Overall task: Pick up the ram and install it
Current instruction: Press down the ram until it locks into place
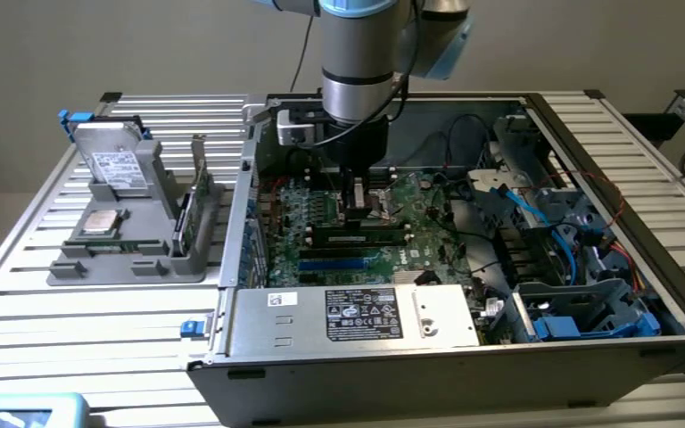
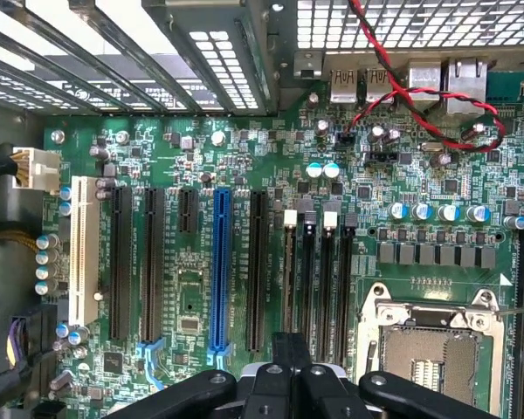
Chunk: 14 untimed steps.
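In the exterior view the ram (image 1: pixel 359 237), a long dark stick with a small pale label, lies along the memory slots of the green motherboard (image 1: pixel 318 223) inside the open computer case. My gripper (image 1: pixel 355 203) hangs low over the board just behind the stick, near the processor socket. In the wrist view its black fingers (image 2: pixel 282 351) are pressed together with nothing between them, above the row of black memory slots (image 2: pixel 319 262). I cannot tell the ram apart from the slots there. The empty processor socket (image 2: pixel 428 349) sits beside them.
A grey holder (image 1: pixel 128 241) stands on the slatted table at the exterior view's left, carrying a silver chip (image 1: pixel 103 222), a drive (image 1: pixel 117 165) and an upright green card (image 1: pixel 200 192). Case walls, the power supply (image 1: pixel 360 314), blue and black cables (image 1: pixel 521 214) and drive cages surround the board.
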Available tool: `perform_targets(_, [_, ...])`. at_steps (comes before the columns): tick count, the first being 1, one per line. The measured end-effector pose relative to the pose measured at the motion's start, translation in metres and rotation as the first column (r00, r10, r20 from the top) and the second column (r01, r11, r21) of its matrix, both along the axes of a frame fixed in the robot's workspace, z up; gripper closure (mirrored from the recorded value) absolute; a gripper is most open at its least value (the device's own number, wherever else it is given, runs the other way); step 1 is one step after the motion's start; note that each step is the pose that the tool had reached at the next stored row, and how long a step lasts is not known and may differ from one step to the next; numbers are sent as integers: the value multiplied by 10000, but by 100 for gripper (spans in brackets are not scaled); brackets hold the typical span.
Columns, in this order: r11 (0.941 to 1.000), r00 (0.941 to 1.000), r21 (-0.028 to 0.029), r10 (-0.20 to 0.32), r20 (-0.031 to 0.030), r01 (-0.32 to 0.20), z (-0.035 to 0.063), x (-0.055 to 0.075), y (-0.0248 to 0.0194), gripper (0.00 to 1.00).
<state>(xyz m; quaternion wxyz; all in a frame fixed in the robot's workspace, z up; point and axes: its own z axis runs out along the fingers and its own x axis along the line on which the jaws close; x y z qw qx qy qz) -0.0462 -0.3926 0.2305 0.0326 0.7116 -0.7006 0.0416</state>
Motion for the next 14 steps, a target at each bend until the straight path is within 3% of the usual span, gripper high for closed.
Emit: perform_targets(14, [10000, 10000, 8, -8, -5, 8, -40, 0, 4, 89])
